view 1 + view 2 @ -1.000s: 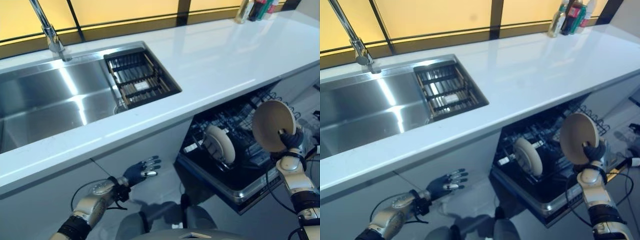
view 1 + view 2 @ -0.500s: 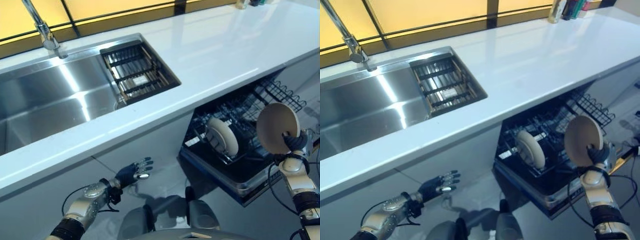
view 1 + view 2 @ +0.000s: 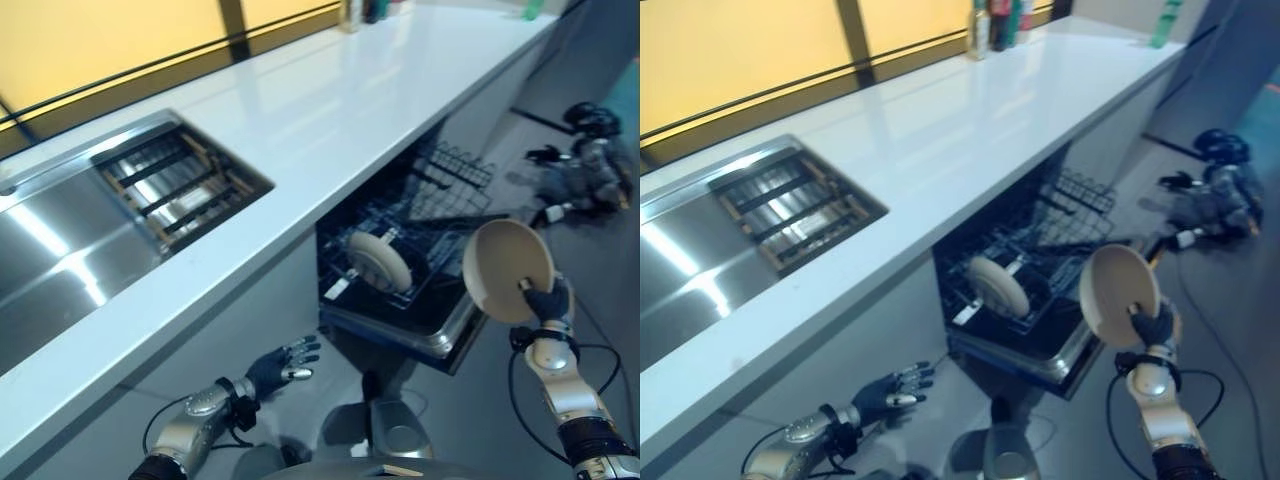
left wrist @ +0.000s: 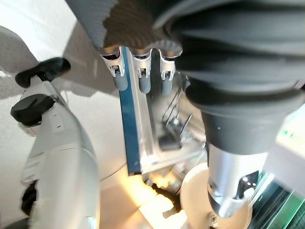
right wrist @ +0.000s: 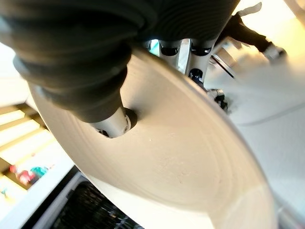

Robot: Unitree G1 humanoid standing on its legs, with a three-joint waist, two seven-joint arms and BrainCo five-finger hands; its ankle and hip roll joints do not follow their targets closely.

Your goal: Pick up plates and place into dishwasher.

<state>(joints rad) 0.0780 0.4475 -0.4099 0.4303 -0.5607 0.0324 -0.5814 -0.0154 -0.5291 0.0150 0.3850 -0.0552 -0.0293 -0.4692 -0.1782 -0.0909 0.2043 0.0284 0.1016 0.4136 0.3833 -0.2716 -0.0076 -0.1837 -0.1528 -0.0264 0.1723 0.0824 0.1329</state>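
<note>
Right wrist view showed the right hand (image 5: 95, 62) pinching a beige plate (image 5: 181, 157) upright, just beside the open dishwasher (image 3: 400, 300). Left hand (image 3: 280, 365) hung low, fingers relaxed and empty

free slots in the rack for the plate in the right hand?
Rack looks bare between the racked plate and the far wire edge. Bare too around that plate. Right hand holds the plate past the open door's outer edge.

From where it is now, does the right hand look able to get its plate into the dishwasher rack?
Probably yes. The right hand holds its plate upright just off the pulled-out rack, beside the plate already standing there, with nothing between them.
</note>
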